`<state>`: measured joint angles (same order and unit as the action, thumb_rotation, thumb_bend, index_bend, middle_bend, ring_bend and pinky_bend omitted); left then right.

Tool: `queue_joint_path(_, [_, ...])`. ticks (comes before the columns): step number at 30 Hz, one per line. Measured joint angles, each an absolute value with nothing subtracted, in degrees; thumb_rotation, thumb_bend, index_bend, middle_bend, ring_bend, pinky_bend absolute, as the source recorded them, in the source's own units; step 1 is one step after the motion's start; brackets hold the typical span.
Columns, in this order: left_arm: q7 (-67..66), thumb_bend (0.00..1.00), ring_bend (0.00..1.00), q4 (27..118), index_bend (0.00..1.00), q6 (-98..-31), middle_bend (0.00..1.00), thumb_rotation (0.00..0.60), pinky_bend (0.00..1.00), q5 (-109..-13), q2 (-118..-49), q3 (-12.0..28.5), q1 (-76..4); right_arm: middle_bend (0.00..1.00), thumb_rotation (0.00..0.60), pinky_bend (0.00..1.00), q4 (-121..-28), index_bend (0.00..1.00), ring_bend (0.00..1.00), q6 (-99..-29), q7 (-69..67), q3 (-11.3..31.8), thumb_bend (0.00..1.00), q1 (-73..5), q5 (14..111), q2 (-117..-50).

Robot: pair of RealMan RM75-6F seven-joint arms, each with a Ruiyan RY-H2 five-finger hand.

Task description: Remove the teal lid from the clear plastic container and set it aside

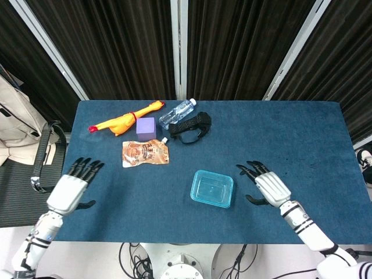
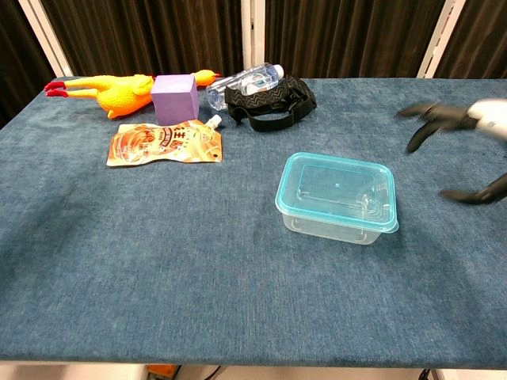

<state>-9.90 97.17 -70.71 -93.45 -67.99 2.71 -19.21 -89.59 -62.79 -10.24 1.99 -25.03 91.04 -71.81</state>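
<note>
A clear plastic container (image 2: 336, 200) sits near the front centre of the blue desk (image 1: 290, 133), its teal lid (image 1: 212, 188) on top. Just to its right, the right robot hand (image 1: 268, 187) hovers apart from it, fingers spread and grasping nothing. At the desk's left front edge, the left robot hand (image 1: 72, 187) is likewise released, fingers apart. Farther back lie an orange snack pouch (image 2: 165, 143), a purple cube (image 2: 174, 98), a rubber chicken (image 2: 111, 89), a water bottle (image 1: 177, 113) and a black strap (image 2: 268, 102).
</note>
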Motion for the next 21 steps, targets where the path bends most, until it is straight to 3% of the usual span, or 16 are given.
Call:
queue_joint_path(10, [-9.32, 0.0, 0.0, 100.57, 0.07, -53.11, 0.05, 0.6, 0.0, -93.08, -76.87, 7.59, -35.27, 0.23, 0.6, 0.05, -97.26, 0.0, 0.0, -77.83, -3.7, 2.47, 0.23, -17.23, 92.07, -61.7])
queue_joint_path(21, [-17.1, 0.0, 0.0, 98.24, 0.03, -40.01, 0.01, 0.6, 0.0, -74.31, -86.59, 13.34, -47.85, 0.22, 0.6, 0.05, -95.76, 0.0, 0.0, -78.29, -3.05, 0.66, 0.23, -15.83, 94.27, -63.16])
